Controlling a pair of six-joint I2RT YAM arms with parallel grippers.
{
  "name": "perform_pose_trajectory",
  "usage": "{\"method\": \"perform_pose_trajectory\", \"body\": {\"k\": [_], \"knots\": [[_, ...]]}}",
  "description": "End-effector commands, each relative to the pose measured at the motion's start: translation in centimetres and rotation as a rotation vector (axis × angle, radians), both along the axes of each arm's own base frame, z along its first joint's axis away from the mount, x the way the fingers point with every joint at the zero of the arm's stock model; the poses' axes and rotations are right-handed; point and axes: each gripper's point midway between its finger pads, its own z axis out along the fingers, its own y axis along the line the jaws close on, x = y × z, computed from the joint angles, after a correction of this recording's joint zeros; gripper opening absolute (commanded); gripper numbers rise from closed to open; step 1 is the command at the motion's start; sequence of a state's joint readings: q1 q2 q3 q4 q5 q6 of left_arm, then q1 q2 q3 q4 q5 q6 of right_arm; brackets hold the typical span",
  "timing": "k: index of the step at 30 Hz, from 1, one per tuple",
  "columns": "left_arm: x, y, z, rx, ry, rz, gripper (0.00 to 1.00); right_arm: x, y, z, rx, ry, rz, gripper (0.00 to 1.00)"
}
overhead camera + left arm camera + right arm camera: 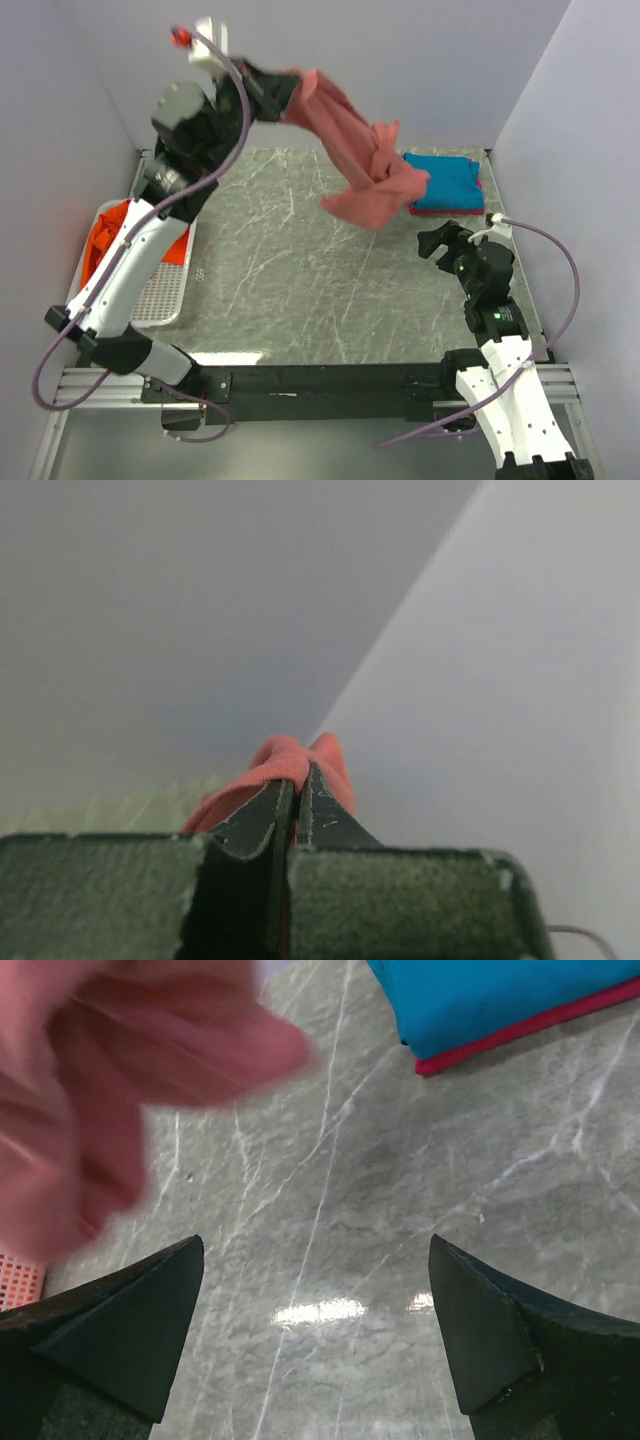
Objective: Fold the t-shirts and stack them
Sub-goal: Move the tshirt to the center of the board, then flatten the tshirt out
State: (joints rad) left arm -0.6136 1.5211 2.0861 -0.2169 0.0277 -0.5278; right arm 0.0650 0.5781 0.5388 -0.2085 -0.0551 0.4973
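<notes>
Fingers (255,820) of the left gripper (272,92) are pinched tight on a bunched edge of the salmon-red t-shirt (360,165). The shirt is lifted high over the far edge of the table (300,280), probably so that the cloth hangs free and can be spread out for folding. It trails down and right from that grip in a twisted rope. Its low end is near the table's far right corner, close to the stack there; whether it touches the stack cannot be told.

The right gripper (440,240) waits low by the right edge with its jaws spread wide and nothing between them. It faces the dangling end, and looks placed to catch a loose corner.

The teal-blue t-shirt (445,180) lies folded on the magenta t-shirt (520,1030) in the far right corner, which seems to be where finished shirts go. The orange t-shirt (105,240) sits crumpled in the white mesh basket (160,290) at the left edge, not yet folded.

No brand, label or writing is readable on any shirt, the basket or the arms.
</notes>
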Motion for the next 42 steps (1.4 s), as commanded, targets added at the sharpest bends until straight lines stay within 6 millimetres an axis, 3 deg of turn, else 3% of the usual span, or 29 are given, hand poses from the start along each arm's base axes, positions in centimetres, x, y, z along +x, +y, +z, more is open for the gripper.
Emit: {"method": "perform_pose_trajectory", "body": {"k": [1,2,3,5,6,8,9,12,16,17,19,20,23,27,28,29,31,33,36,37,39,40,42], "knots": [[3.6,4.6,-8.2,0.013,0.175,0.304,0.01,-0.6,-0.8,2.1,-0.001,-0.021,-0.044,1.0],[3.0,5.2,-10.2,-0.006,0.22,0.313,0.01,-0.8,-0.6,2.2,0.003,-0.022,-0.039,1.0],[4.0,4.5,-18.1,0.067,0.338,0.322,0.01,-0.9,-0.1,2.1,0.008,-0.02,-0.009,1.0],[3.3,3.5,-24.8,0.101,0.452,0.263,0.01,-0.8,0.3,1.9,0.012,-0.012,0.014,1.0],[2.6,3.2,-31.1,0.137,0.572,0.242,0.01,-0.7,0.6,2.0,0.012,-0.014,0.034,1.0],[1.4,2.5,-37.0,0.181,0.707,0.197,0.01,-0.4,1.7,2.0,0.008,0.007,0.107,1.0],[0.8,2.6,-41.5,0.212,0.814,0.199,0.0,-0.3,2.3,1.9,0.011,0.022,0.137,1.0],[-0.7,3.3,-47.5,0.27,0.984,0.231,0.0,1.0,4.8,1.2,0.037,0.079,0.234,1.0],[-1.3,3.4,-49.2,0.256,1.012,0.225,0.0,3.2,10.3,0.6,-0.035,0.17,0.324,0.99],[-1.4,3.4,-49.2,0.25,1.01,0.225,0.0,5.0,11.4,0.8,-0.048,0.198,0.331,0.98],[-1.5,3.7,-49.4,0.25,1.017,0.235,0.0,6.2,13.7,0.7,-0.085,0.213,0.384,0.96],[-1.6,3.8,-49.3,0.249,1.014,0.241,0.0,8.3,14.6,0.1,-0.117,0.237,0.373,0.95],[-1.8,3.9,-49.1,0.243,1.006,0.235,0.0,10.5,16.9,-2.6,-0.227,0.361,0.386,0.9],[-1.8,4.1,-49.1,0.241,1.0,0.242,0.0,12.5,16.2,-7.4,-0.392,0.541,0.273,0.88],[-1.8,4.2,-49.1,0.244,1.001,0.245,0.0,12.7,16.3,-9.8,-0.428,0.603,0.26,0.86],[-1.9,4.2,-49.2,0.245,1.003,0.244,0.0,13.3,16.4,-9.7,-0.444,0.609,0.237,0.86],[-1.9,4.4,-49.5,0.247,1.005,0.253,0.0,13.0,15.9,-12.2,-0.504,0.68,0.197,0.84],[-1.9,4.6,-49.5,0.245,1.003,0.259,0.0,13.1,16.3,-13.2,-0.509,0.694,0.191,0.82],[-1.9,4.7,-49.5,0.247,1.0,0.266,0.0,13.0,16.2,-14.3,-0.507,0.719,0.168,0.7],[-1.9,4.8,-49.7,0.248,1.005,0.269,0.0,12.9,16.1,-14.4,-0.507,0.717,0.167,0.56],[-1.8,4.9,-49.8,0.248,1.005,0.278,0.0,12.8,16.2,-14.2,-0.489,0.706,0.164,0.37],[-1.8,4.9,-49.8,0.25,1.006,0.281,0.0,12.7,16.1,-13.8,-0.482,0.698,0.164,0.22],[-1.6,5.0,-49.9,0.251,1.009,0.29,0.0,12.9,16.1,-12.8,-0.475,0.669,0.155,0.15]]}}
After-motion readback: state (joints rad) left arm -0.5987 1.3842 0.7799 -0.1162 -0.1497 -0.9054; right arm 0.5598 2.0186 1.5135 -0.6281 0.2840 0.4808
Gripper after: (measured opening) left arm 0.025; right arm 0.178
